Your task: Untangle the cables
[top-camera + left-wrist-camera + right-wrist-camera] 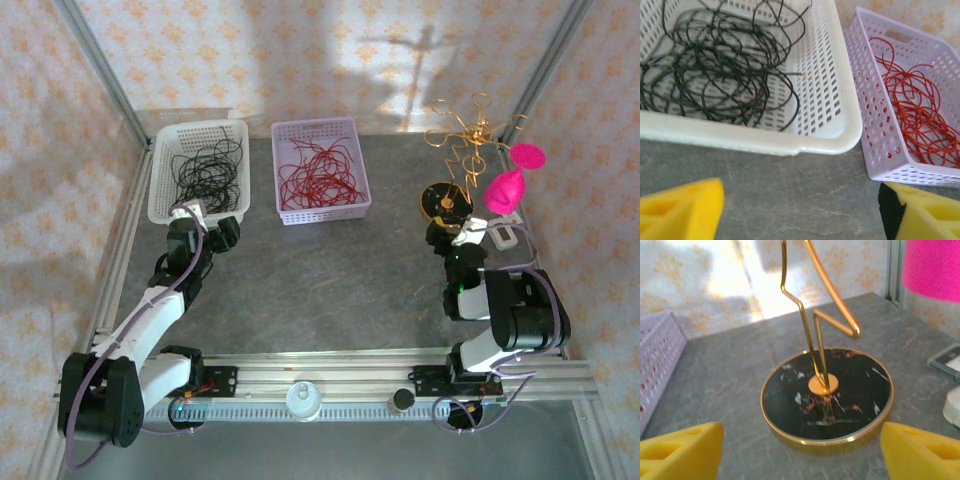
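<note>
Leftward first: left gripper [800, 215] spread wide, holding nothing, low over bare tabletop [790, 185]. Straight ahead and a little to its left, just past the fingertips, the white basket [830, 146], near rim lying crosswise to the reach. Beyond that rim, down inside, the black cables [715, 75]: a loose heap of overlapping loops with no single long axis, one stray end pointing toward the basket's right wall. Reachable only by going up over the rim and down again.

Ahead and to the right of the same gripper, the lilac basket [875, 150], just beside the white one with a narrow gap between. Within it, the red cables [920, 115], coiled the same way and spread across most of the floor. Looks sorted by colour, though each heap probably stays knotted in itself. Clearly the nearer arm for both baskets.

Further right, open grey table between the baskets and the right gripper [800, 455], also parted wide and empty. Directly in front of it, close, the gold wire ornament [810, 315] standing upright on its round black base [850, 390]. Well apart from either heap, with the lilac basket off to its left. Tight room on its right: a pink object [505, 190] and the enclosure wall near.
</note>
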Motion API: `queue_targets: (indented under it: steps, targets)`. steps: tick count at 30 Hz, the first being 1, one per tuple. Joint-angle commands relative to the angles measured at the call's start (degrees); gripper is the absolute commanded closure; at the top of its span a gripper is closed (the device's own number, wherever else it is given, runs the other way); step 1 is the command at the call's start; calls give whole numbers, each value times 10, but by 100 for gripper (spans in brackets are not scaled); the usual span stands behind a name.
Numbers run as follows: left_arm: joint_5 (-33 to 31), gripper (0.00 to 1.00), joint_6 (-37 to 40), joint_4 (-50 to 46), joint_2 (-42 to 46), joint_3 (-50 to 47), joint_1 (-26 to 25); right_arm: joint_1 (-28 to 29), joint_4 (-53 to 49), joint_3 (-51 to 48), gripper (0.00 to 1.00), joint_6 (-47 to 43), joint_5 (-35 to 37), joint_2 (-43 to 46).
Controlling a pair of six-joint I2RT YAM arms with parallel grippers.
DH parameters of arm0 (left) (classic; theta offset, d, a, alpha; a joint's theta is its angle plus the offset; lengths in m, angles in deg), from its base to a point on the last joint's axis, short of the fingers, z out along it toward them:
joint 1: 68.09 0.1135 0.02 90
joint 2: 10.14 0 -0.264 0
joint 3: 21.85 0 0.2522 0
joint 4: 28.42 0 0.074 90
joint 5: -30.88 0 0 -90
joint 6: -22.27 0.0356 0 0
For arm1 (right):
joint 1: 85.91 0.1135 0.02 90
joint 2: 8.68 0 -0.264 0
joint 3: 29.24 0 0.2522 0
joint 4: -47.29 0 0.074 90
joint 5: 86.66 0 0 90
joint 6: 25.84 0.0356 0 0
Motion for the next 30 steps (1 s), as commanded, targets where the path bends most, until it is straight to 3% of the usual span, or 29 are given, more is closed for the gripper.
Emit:
queue_targets:
  steps: [1,5,10,19,22,24,27,29,30]
  targets:
    - [-63,11,42,48,19,-20,-3,6,0,9,0,-9,17,-3]
    - [-142,4,105,176,20,-80,8,9,-4,11,0,-10,23,-2]
    - [-90,1,179,446,-36,-186,41,9,-4,10,0,-10,23,-2]
    - [-19,2,183,679,-216,-206,51,9,-3,10,0,-10,22,-2]
    - [-1,1,184,818,-313,-217,56,9,-3,11,0,-10,24,-2]
    - [-11,1,183,722,-274,-199,55,9,-3,11,0,-11,24,-2]
    - [1,1,183,717,-299,-174,57,10,-4,10,0,-11,23,-2]
    - [14,1,179,627,-279,-150,65,10,-4,10,0,-11,23,-2]
    - [14,1,178,649,-287,-155,66,10,-4,11,0,-11,23,-2]
